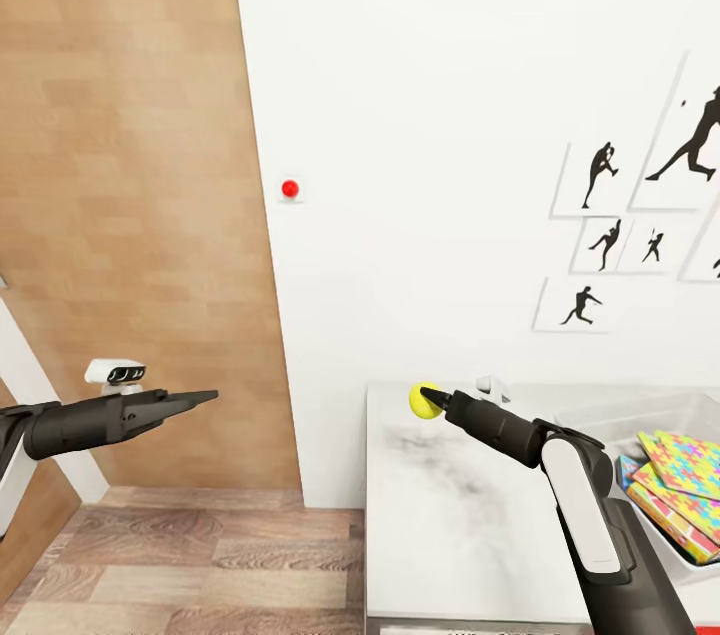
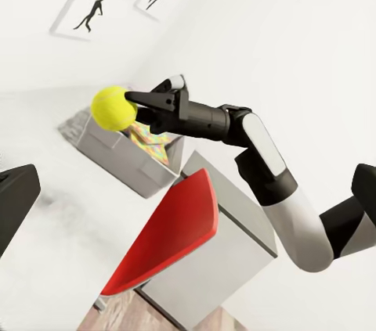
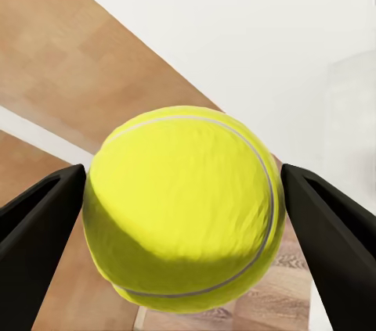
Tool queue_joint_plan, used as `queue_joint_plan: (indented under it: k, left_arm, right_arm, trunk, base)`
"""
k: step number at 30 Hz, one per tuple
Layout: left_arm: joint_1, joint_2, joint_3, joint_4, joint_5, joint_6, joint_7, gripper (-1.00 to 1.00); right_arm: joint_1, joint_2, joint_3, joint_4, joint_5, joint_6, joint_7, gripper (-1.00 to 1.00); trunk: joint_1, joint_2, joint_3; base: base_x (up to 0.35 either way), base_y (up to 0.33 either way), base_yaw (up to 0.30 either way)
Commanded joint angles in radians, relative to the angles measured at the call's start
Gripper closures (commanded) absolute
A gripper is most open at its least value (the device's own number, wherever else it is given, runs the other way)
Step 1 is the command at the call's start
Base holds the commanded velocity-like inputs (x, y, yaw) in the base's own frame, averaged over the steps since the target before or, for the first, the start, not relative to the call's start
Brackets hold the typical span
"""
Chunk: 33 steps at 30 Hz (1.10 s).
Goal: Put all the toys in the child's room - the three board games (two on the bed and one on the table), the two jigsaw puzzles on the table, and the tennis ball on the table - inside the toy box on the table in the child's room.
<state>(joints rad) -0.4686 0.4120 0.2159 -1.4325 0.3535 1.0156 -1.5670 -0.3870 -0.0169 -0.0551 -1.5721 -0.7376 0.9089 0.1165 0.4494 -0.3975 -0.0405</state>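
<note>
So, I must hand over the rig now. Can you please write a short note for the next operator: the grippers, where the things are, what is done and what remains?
Right gripper: shut on the tennis ball, held in the air above the far left corner of the table.
Left gripper: holds nothing, out over the wood floor to the left of the table; it is open.
Toy box: on the table to the right of the right arm. The jigsaw puzzles and a game box under them already lie inside.
Left to do: carry the ball right and release it into the toy box. The other board games are out of frame, so check them.
</note>
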Motion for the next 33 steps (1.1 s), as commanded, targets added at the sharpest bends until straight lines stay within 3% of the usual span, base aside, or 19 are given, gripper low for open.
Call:
queue_joint_plan:
  k: [1, 24, 33]
  left_arm:
    - [-0.001, 0.0, 0.0, 0.0, -0.002, 0.01, -0.004, -1.0]
    - [-0.001, -0.001, 0.0, 0.0, -0.007, 0.006, -0.004, -1.0]
    - [-0.001, -0.001, 0.0, 0.0, -0.007, 0.005, -0.004, -1.0]
  right_arm:
    - [-0.001, 0.0, -0.002, 0.0, 0.009, 0.005, 0.011, 1.0]
    - [-0.001, 0.0, -0.003, 0.004, 0.01, 0.002, 0.046, 1.0]
    - [-0.001, 0.0, -0.003, 0.003, 0.009, 0.0, 0.046, 1.0]
  trunk:
    - [0.001, -0.002, -0.004]
    - [0.001, -0.002, -0.034]
    - [0.001, -0.002, -0.037]
  base:
    - [0.0, 0.0, -0.057]
    - [0.002, -0.056, -0.152]
    - [0.14, 0.0, -0.066]
